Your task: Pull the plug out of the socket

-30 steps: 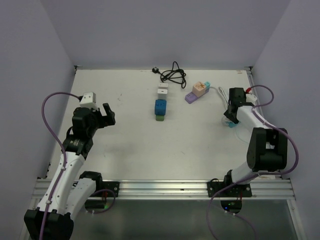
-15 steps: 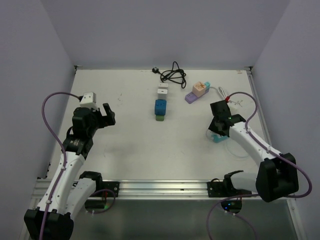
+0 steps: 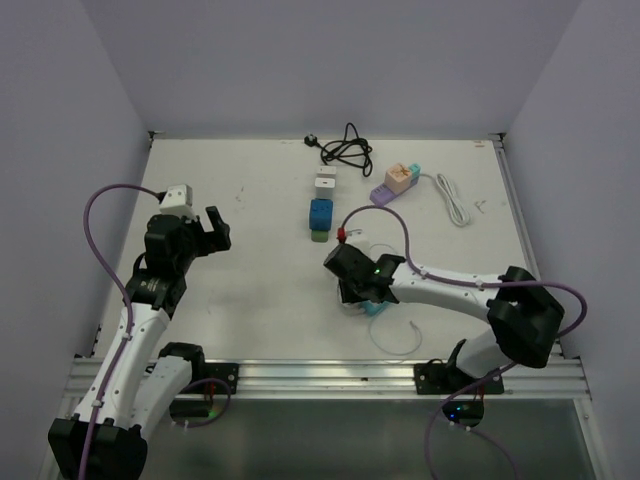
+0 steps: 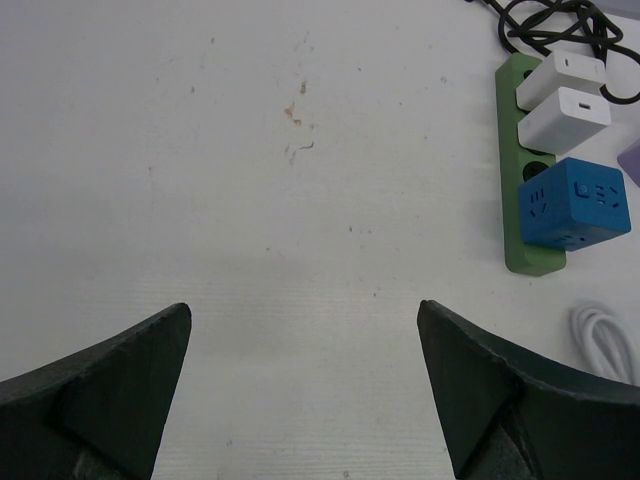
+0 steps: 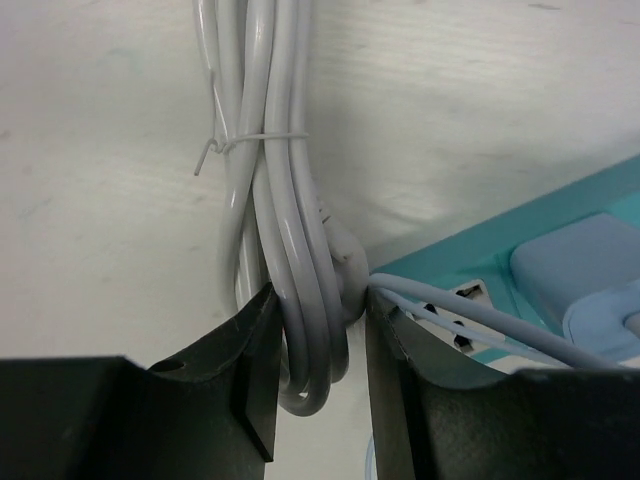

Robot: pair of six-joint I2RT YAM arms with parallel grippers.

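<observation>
Between the fingers of your right gripper (image 5: 318, 345), you are clenching the white cable bundle (image 5: 280, 200), not the plug (image 5: 590, 280).
The jaws are clamping the looped cord, which is running lengthwise up and away from the fingertips in the wrist view. Just beside the finger on the right of that view, the teal socket strip (image 5: 500, 240) is lying with its long axis slanting up to the right. The plug is sitting in it, farther out on the same side. So the plug is lying sideways from the jaws, not ahead of them; I judge you are going to need to release and shift across. All this is sitting near the middle of the table (image 3: 250, 290). Your left gripper (image 3: 215, 228) is hanging wide open, well apart, so the right arm is the nearer one.
</observation>
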